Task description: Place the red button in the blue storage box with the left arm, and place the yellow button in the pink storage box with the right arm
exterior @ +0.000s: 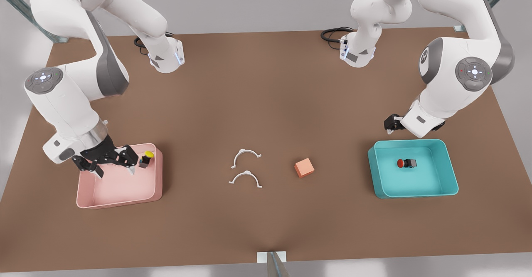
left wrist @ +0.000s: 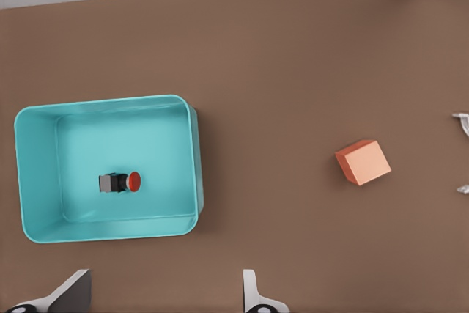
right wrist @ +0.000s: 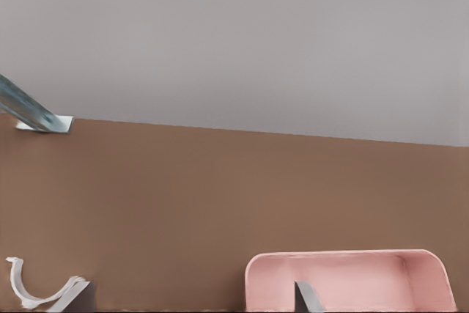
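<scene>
matt brown table, glossy plastic trays

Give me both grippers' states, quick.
Left gripper: open, empty, above the blue storage box.
Right gripper: open, empty, over the pink storage box.

An orange cube sits on the brown counter, a little toward the front view's right of the middle. Just beside it, toward the front view's left, lie two white curved clips, one behind the other, both arched the same way and apart from each other. Black cables coil at the counter's far edge.
</scene>
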`<state>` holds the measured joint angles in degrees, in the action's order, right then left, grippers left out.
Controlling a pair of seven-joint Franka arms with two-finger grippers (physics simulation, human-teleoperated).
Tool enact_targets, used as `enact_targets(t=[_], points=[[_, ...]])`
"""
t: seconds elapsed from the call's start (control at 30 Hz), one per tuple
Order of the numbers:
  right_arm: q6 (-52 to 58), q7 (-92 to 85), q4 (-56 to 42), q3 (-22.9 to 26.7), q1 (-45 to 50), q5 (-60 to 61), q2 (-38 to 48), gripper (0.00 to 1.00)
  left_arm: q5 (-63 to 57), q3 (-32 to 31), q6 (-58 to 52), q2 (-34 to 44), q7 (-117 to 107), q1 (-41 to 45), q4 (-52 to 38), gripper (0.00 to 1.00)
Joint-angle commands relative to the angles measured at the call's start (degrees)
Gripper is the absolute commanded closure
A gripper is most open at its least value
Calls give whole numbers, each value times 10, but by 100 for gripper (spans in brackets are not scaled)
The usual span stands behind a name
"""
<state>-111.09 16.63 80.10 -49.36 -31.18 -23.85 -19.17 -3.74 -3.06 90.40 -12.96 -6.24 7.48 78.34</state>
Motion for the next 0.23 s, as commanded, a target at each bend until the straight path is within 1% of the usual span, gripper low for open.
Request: enact_targets(t=[0.0,0.03,0.07,0.1,0.13,0.2], points=[[142,-1,33,280,199,184,104,0,0,0,-1,0,-26,0,0,0],[135,-67,83,392,271,210,144,0,0,0,-1,1,-26,0,0,0],[144,-117,85,427,282,217,148,0,0,0,-1,1,-26,0,0,0],[164,-141,65,444,285,229,129,0,0,0,-1,1,-26,0,0,0],[165,-139,61,444,277,262,114,0,0,0,-1,1,-26,1,0,0],[167,-140,58,444,272,270,114,0,0,0,-1,1,-26,1,0,0]])
